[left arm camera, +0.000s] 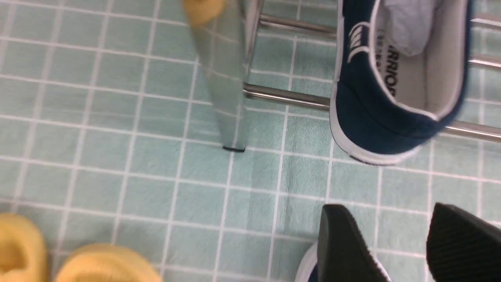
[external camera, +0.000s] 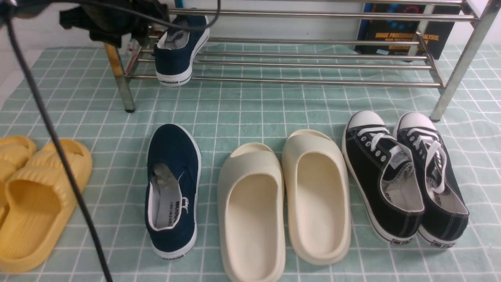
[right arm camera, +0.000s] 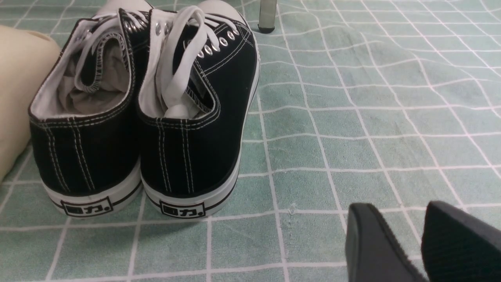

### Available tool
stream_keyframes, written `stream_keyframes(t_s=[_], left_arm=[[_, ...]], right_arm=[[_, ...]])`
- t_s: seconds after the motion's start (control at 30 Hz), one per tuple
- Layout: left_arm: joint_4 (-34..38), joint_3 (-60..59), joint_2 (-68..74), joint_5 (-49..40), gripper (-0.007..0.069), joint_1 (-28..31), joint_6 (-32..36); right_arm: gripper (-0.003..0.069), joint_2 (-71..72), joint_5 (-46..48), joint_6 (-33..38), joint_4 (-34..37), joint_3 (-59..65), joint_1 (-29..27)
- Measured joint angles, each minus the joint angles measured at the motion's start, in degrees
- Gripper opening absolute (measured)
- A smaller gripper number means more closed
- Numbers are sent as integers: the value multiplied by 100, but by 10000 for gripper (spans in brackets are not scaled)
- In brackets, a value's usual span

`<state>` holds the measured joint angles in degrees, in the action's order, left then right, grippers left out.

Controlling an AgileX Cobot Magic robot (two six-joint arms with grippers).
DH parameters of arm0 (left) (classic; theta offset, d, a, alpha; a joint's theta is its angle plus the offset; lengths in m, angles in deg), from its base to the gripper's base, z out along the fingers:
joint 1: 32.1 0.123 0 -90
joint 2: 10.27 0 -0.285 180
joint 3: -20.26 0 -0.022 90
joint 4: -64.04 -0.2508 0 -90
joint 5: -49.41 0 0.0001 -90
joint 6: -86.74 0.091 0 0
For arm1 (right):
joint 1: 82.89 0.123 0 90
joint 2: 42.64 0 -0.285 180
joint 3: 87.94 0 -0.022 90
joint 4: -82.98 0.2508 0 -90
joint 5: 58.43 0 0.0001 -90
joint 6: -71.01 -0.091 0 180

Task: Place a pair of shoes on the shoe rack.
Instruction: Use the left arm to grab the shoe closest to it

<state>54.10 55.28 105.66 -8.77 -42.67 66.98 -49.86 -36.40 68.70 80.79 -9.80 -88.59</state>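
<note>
One navy slip-on shoe rests on the lower bars of the silver shoe rack, at its left end, with the heel facing me and jutting over the front bar. The other navy shoe lies on the green checked cloth in front of the rack. My left arm hangs dark over the rack's left end. In the left wrist view my left gripper is open and empty, a short way back from the racked shoe. My right gripper is open over bare cloth, beside the black sneakers.
Yellow slides lie at the left, cream slides in the middle and black lace-up sneakers at the right. A black cable crosses the left foreground. A dark book stands behind the rack. The yellow-stained rack leg stands near the left arm.
</note>
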Motion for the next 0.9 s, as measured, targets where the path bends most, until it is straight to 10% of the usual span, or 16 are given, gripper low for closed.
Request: stream_keyframes(t_s=[0.27, 0.53, 0.9], left_arm=[[994, -196, -1051, -1283, 324, 0, 758], [1748, -2796, -1996, -1274, 324, -5, 979], [1730, -5693, -2798, 701, 324, -364, 634]], right_arm=[[239, 0, 0, 5, 0, 0, 0], [239, 0, 0, 5, 0, 0, 0], [239, 0, 0, 5, 0, 0, 0]])
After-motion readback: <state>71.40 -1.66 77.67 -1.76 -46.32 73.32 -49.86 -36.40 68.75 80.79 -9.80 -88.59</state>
